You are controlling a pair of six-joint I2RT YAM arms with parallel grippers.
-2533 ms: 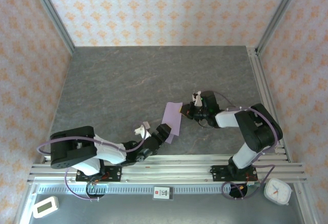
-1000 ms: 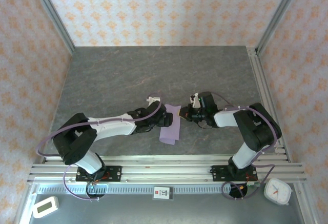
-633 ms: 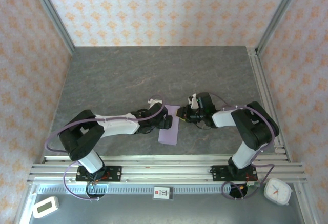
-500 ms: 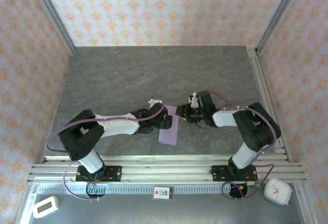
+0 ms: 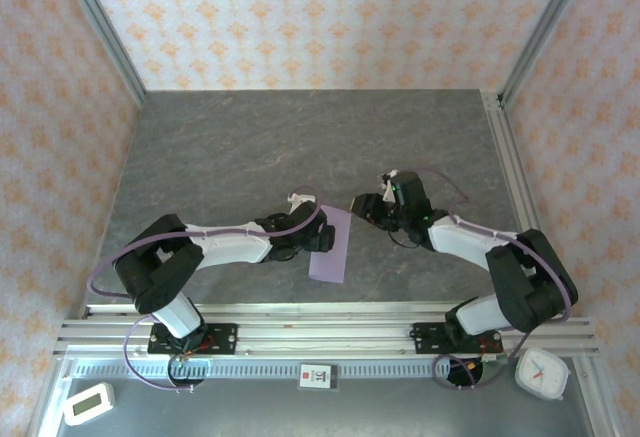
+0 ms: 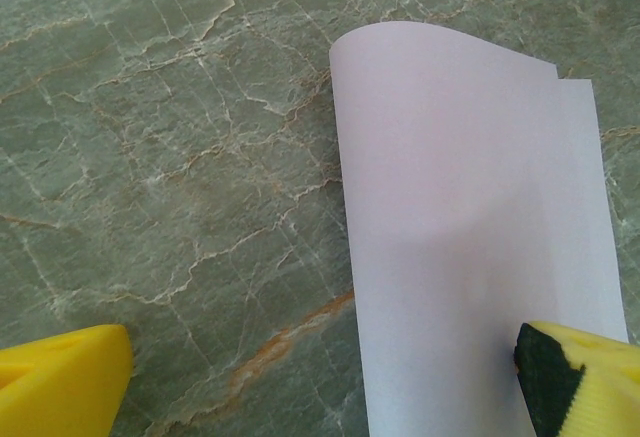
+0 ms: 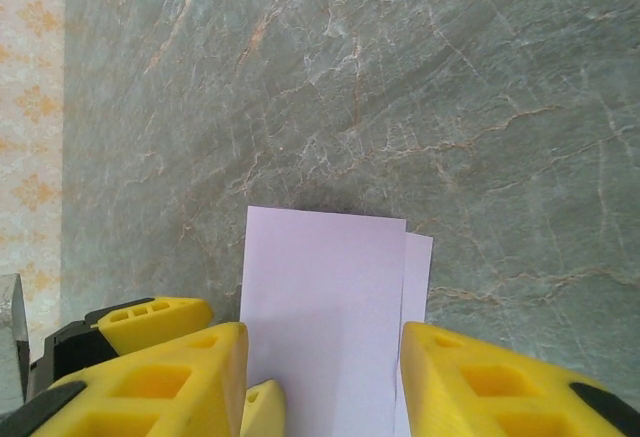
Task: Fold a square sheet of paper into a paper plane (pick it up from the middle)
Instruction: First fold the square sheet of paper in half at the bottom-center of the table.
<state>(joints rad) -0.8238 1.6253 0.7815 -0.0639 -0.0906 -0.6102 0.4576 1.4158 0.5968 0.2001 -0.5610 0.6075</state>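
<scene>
The square sheet of paper (image 5: 334,249), pale lilac, lies on the grey stone table folded in half into a narrow rectangle, its lower layer peeking out along one long edge (image 6: 585,187). No paper plane is in view. My left gripper (image 5: 318,238) is wide open at the sheet's left edge. One of its fingertips (image 6: 575,382) rests on the paper (image 6: 450,207) and the other is off it on the table. My right gripper (image 5: 363,206) stands open just past the sheet's far right corner and holds nothing. Between its yellow fingers (image 7: 480,382) I see the paper (image 7: 320,297) on the table.
Aluminium rails (image 5: 330,322) run along the near edge and another rail (image 5: 515,187) lines the right side. A white clock (image 5: 541,373) sits at the bottom right and a small white device (image 5: 88,403) at the bottom left. Patterned walls enclose the table.
My right gripper has opened, let go of the paper's far edge and drawn back to the right. The sheet now lies with its fold still bulging up. My left gripper turned and shifted a little at the paper.
</scene>
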